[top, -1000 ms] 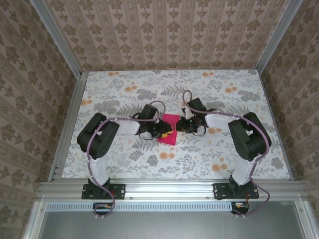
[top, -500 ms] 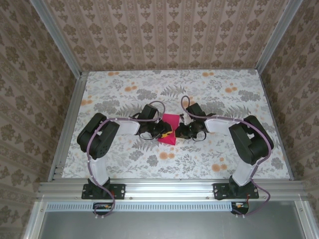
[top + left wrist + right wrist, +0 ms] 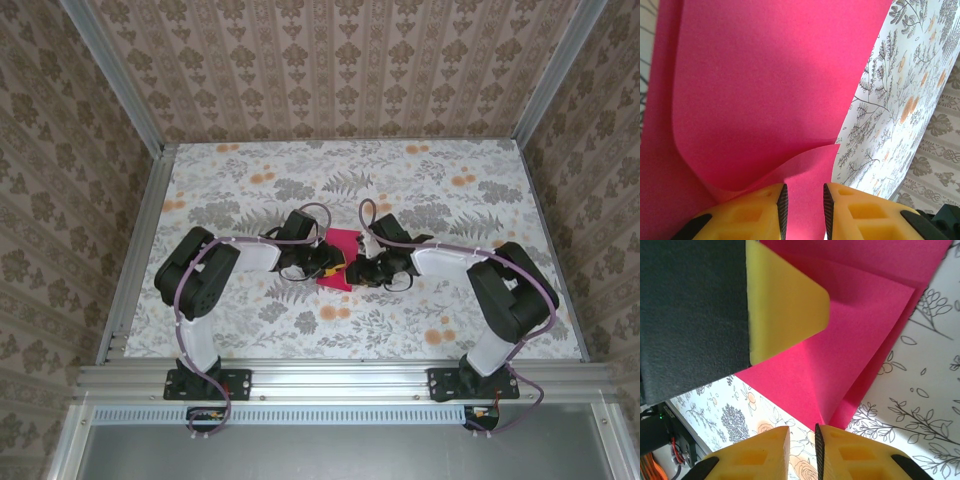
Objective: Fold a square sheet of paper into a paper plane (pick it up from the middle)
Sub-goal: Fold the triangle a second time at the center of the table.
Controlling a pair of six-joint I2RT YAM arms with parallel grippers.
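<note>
Left hand (image 3: 803,194) and right hand (image 3: 802,436) each gape narrowly at the folded pink sheet (image 3: 765,75)

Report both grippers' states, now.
Left gripper: slightly open, a flap of the pink paper in the gap.
Right gripper: narrowly open, holding nothing.

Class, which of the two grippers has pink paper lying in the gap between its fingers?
The left gripper: pink paper fills the gap between its yellow fingers. On the right gripper the gap shows floral table, with the paper's corner just ahead.
</note>
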